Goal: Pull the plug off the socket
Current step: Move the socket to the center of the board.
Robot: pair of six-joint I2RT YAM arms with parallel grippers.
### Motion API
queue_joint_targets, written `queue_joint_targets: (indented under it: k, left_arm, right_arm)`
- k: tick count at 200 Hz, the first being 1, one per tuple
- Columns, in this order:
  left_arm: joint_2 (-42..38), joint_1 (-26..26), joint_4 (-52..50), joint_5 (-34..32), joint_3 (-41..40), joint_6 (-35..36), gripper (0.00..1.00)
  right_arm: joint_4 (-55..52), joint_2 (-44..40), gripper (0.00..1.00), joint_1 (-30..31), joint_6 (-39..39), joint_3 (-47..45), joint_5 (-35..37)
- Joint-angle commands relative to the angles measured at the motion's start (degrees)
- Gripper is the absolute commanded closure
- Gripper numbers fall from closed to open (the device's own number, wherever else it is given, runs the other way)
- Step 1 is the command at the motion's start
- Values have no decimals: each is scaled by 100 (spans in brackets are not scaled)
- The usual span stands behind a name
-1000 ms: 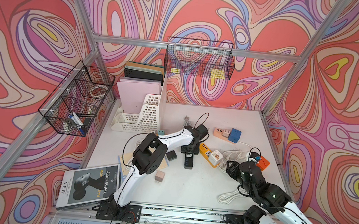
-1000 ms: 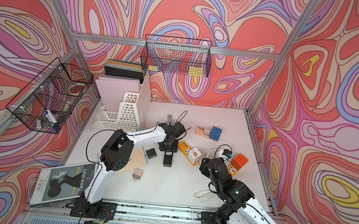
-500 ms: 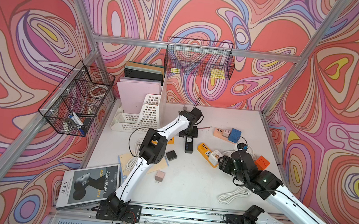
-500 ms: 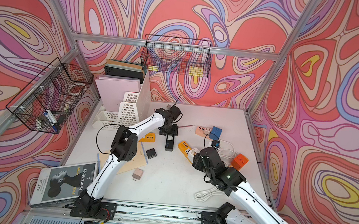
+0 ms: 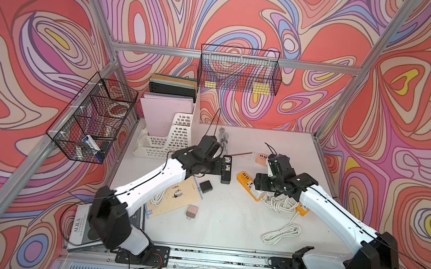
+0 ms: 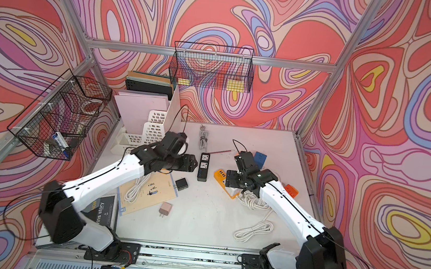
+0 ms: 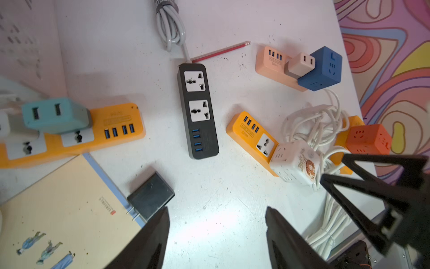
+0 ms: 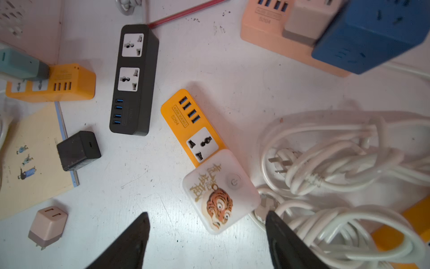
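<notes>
Right gripper [image 8: 206, 213]: jaws apart, empty, above the surface [image 8: 209, 69]. White tiger-print plug [image 8: 220, 191] sits just ahead of it, roughly in line with the gap, still seated in the orange socket strip [image 8: 186, 116]. Left gripper [image 7: 216, 207]: also apart, holding nothing. The black strip [image 7: 197, 111] ahead of it has bare sockets, and a black plug [image 7: 151, 196] lies loose beside one finger. Judged: grasp and pull not yet done
</notes>
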Motion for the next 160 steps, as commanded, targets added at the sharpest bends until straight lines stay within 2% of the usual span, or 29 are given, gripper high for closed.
queue_joint_targets:
  k: [1,30,37,53,82,115,140,160]
  left_arm:
    - [-831,36,991,-109,-1509,-621,29]
    - [-2052,47,2094,-152,-3214,-1359,28]
    - [-2266,52,2250,-192,-3506,-1582,22]
    - [-2634,56,2489,-276,-4069,-1901,17]
    - [-2852,73,2510,-343,-4237,-2016,15]
    - [-2628,83,2813,-118,-4213,-2115,15]
    - [-2293,82,2993,148,-4134,-2264,16]
    - [-1956,91,3261,439,-4072,-2473,16]
  right_arm:
    - [45,526,19,-38,-1454,228,-187]
    - [-173,1102,16,-128,-2425,534,97]
    - [-224,1198,16,-164,-2527,604,191]
    - [-299,1379,16,-208,-2711,734,319]
    - [-311,1759,16,-323,-2982,766,89]
    - [-379,2032,21,-367,-3082,833,-486]
    - [-432,2037,29,-365,-2931,831,-744]
    - [-449,1934,40,-365,-2603,803,-842]
